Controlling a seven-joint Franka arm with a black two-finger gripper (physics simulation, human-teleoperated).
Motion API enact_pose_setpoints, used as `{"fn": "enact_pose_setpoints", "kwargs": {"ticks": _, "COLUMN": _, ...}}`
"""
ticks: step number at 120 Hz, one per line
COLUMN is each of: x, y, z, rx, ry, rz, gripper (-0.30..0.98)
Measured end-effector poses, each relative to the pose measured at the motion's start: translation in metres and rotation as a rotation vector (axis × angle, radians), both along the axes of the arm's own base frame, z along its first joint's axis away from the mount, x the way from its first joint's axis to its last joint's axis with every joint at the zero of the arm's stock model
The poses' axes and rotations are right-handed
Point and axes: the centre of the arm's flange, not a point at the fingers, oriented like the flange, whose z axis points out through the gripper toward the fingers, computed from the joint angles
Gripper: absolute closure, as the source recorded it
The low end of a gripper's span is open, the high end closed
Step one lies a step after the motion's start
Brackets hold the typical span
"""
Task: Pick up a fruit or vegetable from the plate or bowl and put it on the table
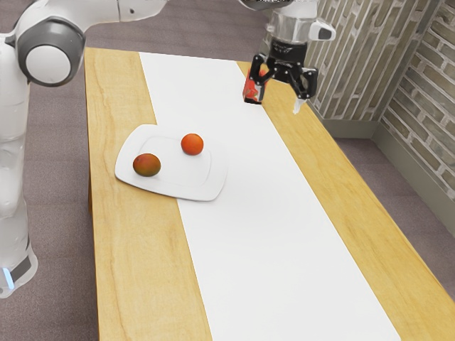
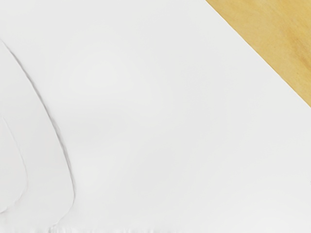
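While neither is gripped, orange-red fruit [image 1: 192, 144] and mottled fruit [image 1: 147, 165]: both on the white plate [image 1: 206, 193].
Gripper [image 1: 279, 101]: spread open, empty, raised well apart from the fruit.
Table [image 1: 142, 249]: picking and placing both left to do, I judge.

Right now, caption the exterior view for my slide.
A red-orange fruit and a darker, mottled one share a white plate; the robot's jaws hang open.

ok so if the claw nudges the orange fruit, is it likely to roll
Probably: the orange fruit looks nearly round. Its skin looks smooth, so it may slip a little too. The rim of the plate might slow it.
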Motion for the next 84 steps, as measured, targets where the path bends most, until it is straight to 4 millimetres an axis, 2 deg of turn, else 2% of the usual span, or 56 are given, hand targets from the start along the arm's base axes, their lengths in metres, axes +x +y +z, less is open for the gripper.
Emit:
{"fn": "enact_pose_setpoints", "kwargs": {"ticks": 18, "x": 0.000, "y": 0.003, "z": -0.005, "rx": -0.028, "ry": 0.064, "rz": 0.270, "gripper": 0.00}}
{"fn": "enact_pose_setpoints", "kwargs": {"ticks": 33, "x": -0.003, "y": 0.002, "z": -0.004, "rx": -0.036, "ry": 0.089, "rz": 0.376, "gripper": 0.00}}
{"fn": "enact_pose_setpoints", "kwargs": {"ticks": 37, "x": -0.003, "y": 0.012, "z": -0.006, "rx": -0.034, "ry": 0.096, "rz": 0.395, "gripper": 0.00}}
{"fn": "enact_pose_setpoints", "kwargs": {"ticks": 45, "x": -0.004, "y": 0.051, "z": -0.008, "rx": -0.034, "ry": 0.102, "rz": 0.440, "gripper": 0.00}}
{"fn": "enact_pose_setpoints", "kwargs": {"ticks": 50, "x": -0.006, "y": 0.061, "z": -0.009, "rx": -0.042, "ry": 0.110, "rz": 0.438, "gripper": 0.00}}
{"fn": "enact_pose_setpoints", "kwargs": {"ticks": 63, "x": -0.013, "y": 0.055, "z": -0.033, "rx": -0.036, "ry": 0.171, "rz": 0.340, "gripper": 0.00}}
{"fn": "enact_pose_setpoints", "kwargs": {"ticks": 74, "x": -0.045, "y": 0.072, "z": -0.053, "rx": -0.019, "ry": 0.188, "rz": 0.291, "gripper": 0.00}}
{"fn": "enact_pose_setpoints", "kwargs": {"ticks": 84, "x": -0.056, "y": 0.093, "z": -0.063, "rx": -0.015, "ry": 0.167, "rz": 0.235, "gripper": 0.00}}
